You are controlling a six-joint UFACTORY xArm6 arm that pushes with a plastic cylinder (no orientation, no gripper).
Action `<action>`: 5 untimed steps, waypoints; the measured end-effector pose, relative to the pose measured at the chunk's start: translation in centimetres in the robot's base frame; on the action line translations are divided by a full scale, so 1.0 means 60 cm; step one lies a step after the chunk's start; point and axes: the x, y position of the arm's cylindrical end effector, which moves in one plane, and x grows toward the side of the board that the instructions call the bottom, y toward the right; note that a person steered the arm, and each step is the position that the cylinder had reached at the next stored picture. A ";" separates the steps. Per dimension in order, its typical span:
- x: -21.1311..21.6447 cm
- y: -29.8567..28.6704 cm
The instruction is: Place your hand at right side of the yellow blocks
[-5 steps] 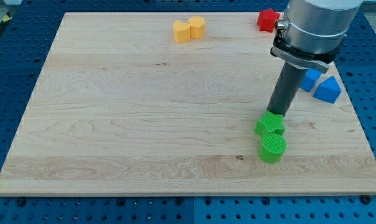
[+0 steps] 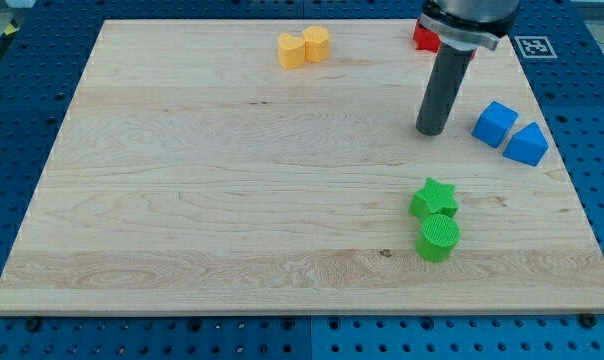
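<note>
Wooden board (image 2: 232, 200), half-hidden red block (image 2: 423, 38)

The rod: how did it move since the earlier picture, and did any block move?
My tip moved toward the view's top, away from the green star, and now stands left of the blue blocks. No block shifted; the yellow blocks stayed put.

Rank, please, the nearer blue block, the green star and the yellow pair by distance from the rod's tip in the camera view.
From my tip:
1. Blue block, just to the view's right.
2. Green star, straight toward the view's bottom.
3. Yellow blocks, far toward the view's upper left.
</note>
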 end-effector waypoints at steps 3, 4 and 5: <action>-0.127 0.000; -0.149 -0.004; -0.166 -0.015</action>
